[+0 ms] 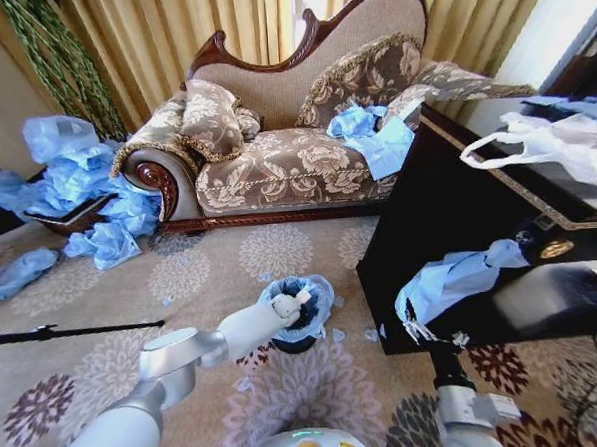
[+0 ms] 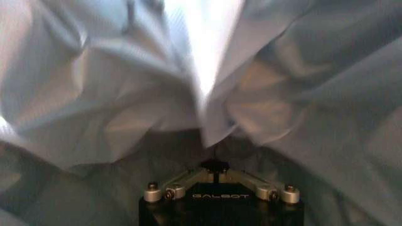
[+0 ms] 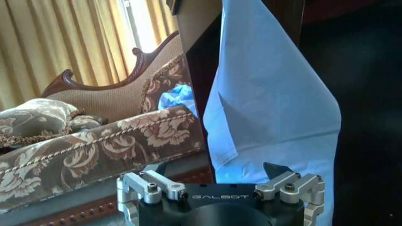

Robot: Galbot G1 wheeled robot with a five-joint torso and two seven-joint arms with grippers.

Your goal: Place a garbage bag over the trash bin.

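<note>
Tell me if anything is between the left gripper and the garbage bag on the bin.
Nothing visible. In the head view the left gripper is at the mouth of the bin, in the garbage bag draped over it. The left wrist view shows blue plastic folds right at the fingers.

The trash bin (image 1: 291,342) is almost wholly covered by the garbage bag (image 1: 304,298); just a dark base shows beneath it. The left tool (image 1: 295,306) is sunk in the bag's folds, its fingertips hidden by blurred plastic. Right of the bin, the dark cabinet (image 1: 449,236) stands behind the right gripper.
</note>
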